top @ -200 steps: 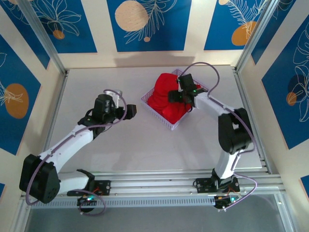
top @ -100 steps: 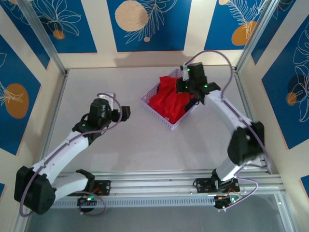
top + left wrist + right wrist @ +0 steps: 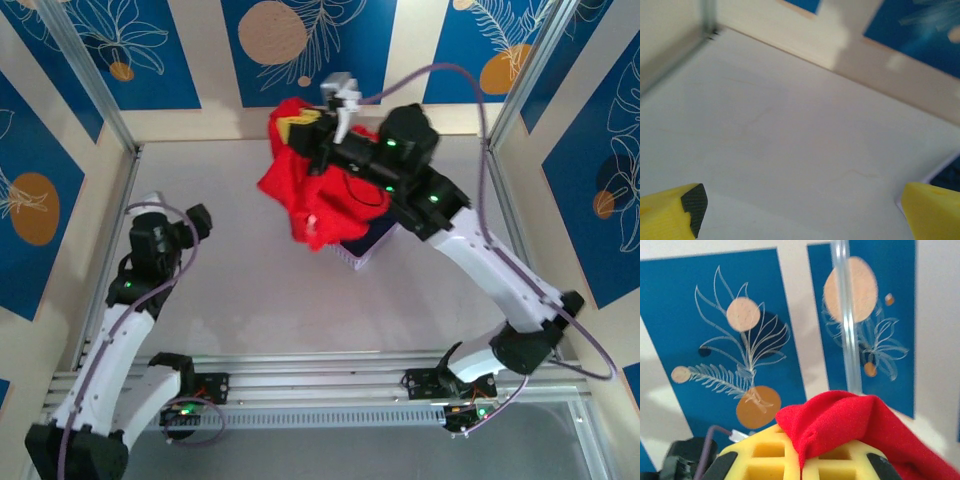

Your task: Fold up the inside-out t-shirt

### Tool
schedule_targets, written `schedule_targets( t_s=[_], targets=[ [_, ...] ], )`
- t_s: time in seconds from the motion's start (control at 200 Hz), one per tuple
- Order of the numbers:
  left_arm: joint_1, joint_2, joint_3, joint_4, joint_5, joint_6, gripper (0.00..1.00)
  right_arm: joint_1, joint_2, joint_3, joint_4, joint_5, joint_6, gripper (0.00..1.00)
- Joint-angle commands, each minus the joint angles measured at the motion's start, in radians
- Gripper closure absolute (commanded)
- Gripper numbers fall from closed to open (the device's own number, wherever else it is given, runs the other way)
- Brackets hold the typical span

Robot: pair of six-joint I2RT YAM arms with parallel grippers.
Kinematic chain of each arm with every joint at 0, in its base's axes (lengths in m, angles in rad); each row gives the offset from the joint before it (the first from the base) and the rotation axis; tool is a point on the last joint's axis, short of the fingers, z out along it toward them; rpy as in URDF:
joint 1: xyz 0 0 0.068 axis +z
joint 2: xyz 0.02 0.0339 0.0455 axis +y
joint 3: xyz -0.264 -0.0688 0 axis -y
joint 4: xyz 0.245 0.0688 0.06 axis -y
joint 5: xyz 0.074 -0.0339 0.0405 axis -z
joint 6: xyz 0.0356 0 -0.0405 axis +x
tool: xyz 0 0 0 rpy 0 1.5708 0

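The inside-out t-shirt (image 3: pixel 312 195) is a bright red bunch hanging in the air above the table's back middle. My right gripper (image 3: pixel 300 131) holds it from the right, pointing about level. In the right wrist view the yellow fingers (image 3: pixel 765 460) are shut, with a fold of the t-shirt (image 3: pixel 855 422) pinched between them and draped over the right one. My left gripper (image 3: pixel 197 220) hovers over the left side of the table, well apart from the cloth. Its yellow fingertips (image 3: pixel 670 215) stand wide open over bare tabletop, with nothing between them.
A pale lavender basket (image 3: pixel 352 256) sits on the table under the hanging shirt, with dark navy cloth (image 3: pixel 374 236) in it. Frame posts and blue patterned walls close in the back and sides. The right arm (image 3: pixel 480 262) stretches across the right half of the table.
The right gripper closed on the red t-shirt in the basket and lifted it up and to the left, out of the basket. The left arm drew back to the left.
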Motion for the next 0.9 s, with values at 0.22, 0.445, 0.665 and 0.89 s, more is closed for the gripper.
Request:
schedule_targets(
  t_s=[0.22, 0.445, 0.665, 0.89],
  targets=[
    [0.056, -0.188, 0.077, -0.178, -0.076, -0.049, 0.00, 0.050, 0.465, 0.180, -0.114, -0.224, 0.176, 1.00],
    [0.055, -0.180, 0.006, -0.154, 0.130, -0.078, 0.00, 0.012, 0.666, 0.400, -0.443, -0.294, 0.126, 0.51],
    [0.009, -0.065, -0.127, -0.075, 0.310, -0.105, 0.00, -0.112, 0.371, -0.075, -0.452, 0.061, 0.002, 0.11],
    [-0.026, -0.054, -0.198, 0.008, 0.276, -0.106, 0.00, -0.230, 0.486, -0.047, -0.507, 0.162, 0.164, 0.12]
  ],
)
